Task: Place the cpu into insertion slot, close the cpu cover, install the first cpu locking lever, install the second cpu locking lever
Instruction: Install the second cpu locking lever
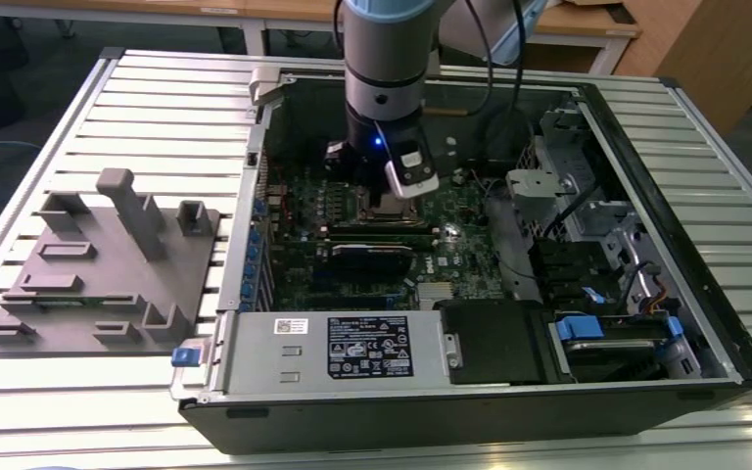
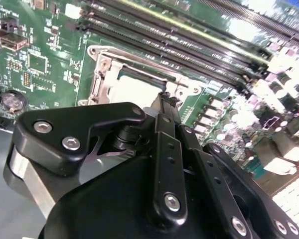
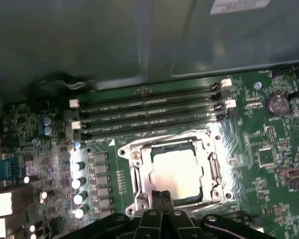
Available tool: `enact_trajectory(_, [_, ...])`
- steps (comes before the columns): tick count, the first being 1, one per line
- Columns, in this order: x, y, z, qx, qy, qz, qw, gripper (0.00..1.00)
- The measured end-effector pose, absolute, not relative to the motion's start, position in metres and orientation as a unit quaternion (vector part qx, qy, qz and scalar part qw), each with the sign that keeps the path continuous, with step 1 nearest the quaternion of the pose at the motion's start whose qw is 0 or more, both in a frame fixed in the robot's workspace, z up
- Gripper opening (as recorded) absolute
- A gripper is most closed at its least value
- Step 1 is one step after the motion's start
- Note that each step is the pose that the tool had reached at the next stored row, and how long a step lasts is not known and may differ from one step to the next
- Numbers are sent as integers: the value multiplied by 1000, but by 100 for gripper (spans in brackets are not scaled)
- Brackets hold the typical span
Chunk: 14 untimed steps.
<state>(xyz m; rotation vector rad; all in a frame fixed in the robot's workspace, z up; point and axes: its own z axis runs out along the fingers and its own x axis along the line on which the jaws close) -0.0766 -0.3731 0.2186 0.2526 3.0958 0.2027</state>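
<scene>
The cpu (image 3: 177, 172) lies flat in the insertion slot (image 3: 198, 198), its pale metal top showing through the window of the cpu cover (image 3: 134, 167). The cover lies down flat around the chip. A thin metal lever (image 3: 164, 138) runs along one side of the cover; whether it is latched I cannot tell. My gripper (image 3: 162, 195) hovers at the socket's edge, shut, with nothing between its black fingers. In the second wrist view the gripper (image 2: 167, 97) ends just beside the cpu (image 2: 132, 89) and the cover (image 2: 100, 74). In the exterior view the gripper (image 1: 392, 199) reaches down into the open computer case.
Long black memory slots (image 3: 149, 114) run beside the socket, with a row of capacitors (image 3: 77, 181) and a coin battery (image 3: 278, 104) nearby. A black expansion card (image 1: 373, 253) and the power supply (image 1: 363, 348) sit inside the case. A grey fixture (image 1: 102, 264) stands on the table at the exterior view's left.
</scene>
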Motion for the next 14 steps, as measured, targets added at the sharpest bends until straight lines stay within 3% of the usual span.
enact_trajectory(14, [-63,-354,218,81,996,26,18,11])
